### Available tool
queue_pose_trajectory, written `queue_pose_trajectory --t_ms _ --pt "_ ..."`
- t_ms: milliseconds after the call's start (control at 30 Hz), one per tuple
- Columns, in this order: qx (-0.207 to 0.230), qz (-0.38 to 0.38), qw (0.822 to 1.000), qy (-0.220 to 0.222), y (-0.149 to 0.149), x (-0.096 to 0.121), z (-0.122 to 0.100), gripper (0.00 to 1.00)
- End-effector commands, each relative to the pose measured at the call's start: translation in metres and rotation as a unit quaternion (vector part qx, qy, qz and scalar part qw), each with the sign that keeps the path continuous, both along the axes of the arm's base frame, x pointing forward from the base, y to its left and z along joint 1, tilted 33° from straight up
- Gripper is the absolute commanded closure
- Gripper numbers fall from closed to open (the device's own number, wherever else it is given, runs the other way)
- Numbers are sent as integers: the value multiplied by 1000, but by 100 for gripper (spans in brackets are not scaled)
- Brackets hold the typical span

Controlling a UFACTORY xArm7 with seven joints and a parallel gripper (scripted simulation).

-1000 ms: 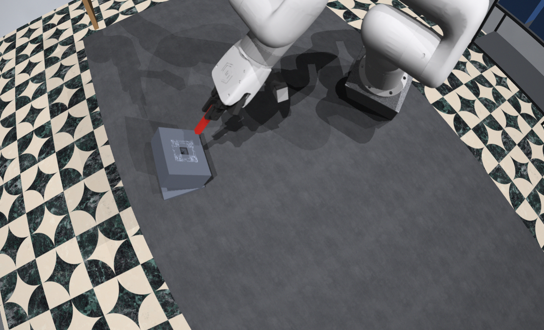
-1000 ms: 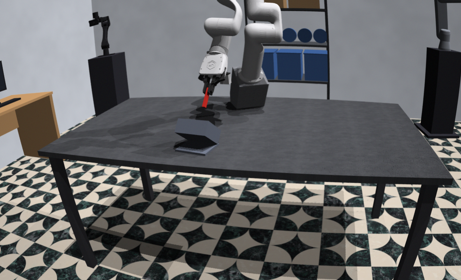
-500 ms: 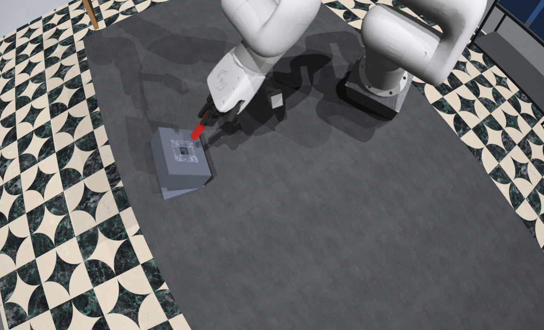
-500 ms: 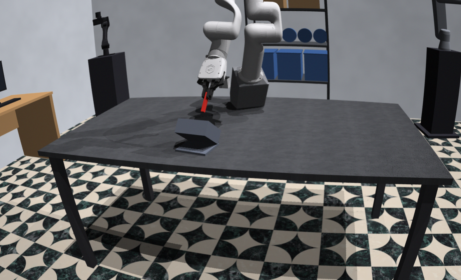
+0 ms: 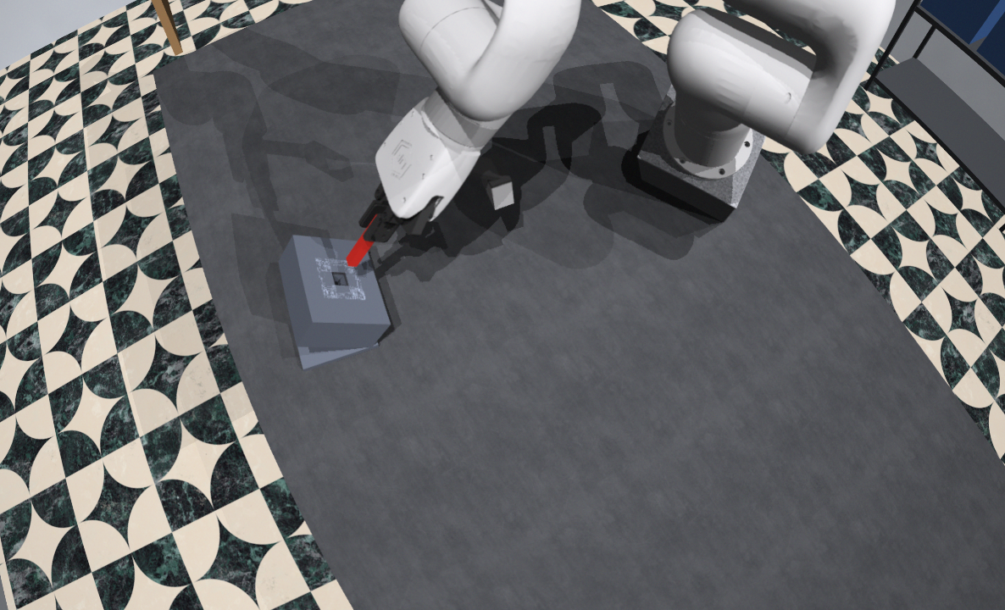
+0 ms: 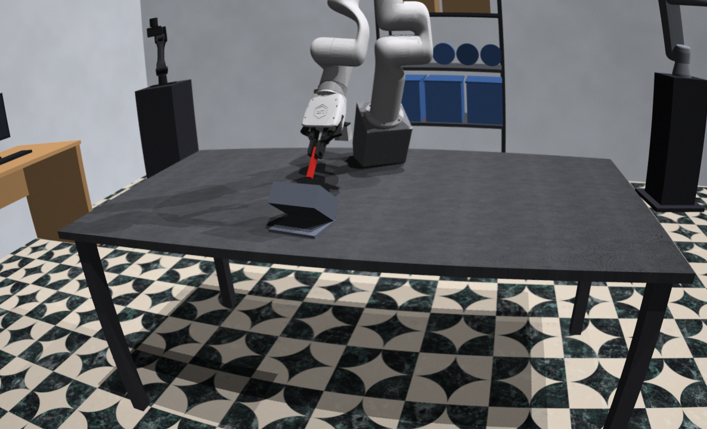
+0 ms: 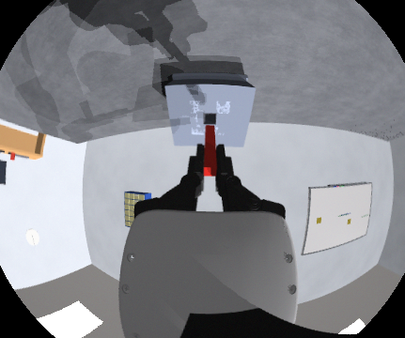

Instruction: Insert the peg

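My gripper is shut on a red peg and holds it tilted, tip down, over the grey sloped panel. The panel has a small dark square hole in a pale patterned frame. The peg's tip hangs just above the panel's face, close to the hole. In the wrist view the peg points straight at the hole from between my fingers. In the exterior view the peg slants down toward the panel, still clear of it.
The robot base stands at the table's back. A small pale cube is fixed to my arm behind my gripper. The panel rests on a flat plate.
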State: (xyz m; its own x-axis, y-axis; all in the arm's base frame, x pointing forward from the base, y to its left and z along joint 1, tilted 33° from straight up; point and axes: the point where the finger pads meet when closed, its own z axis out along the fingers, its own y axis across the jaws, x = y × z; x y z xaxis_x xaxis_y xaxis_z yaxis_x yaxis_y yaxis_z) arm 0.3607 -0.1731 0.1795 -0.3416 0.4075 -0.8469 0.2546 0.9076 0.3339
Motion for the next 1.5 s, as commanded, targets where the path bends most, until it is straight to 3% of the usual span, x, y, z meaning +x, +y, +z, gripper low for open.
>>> queue_pose_trajectory --t_ms 0,1467 --pt "0 -1 1000 -1 -1 2 0 100" --pt "0 -1 1000 -1 -5 38 -17 100"
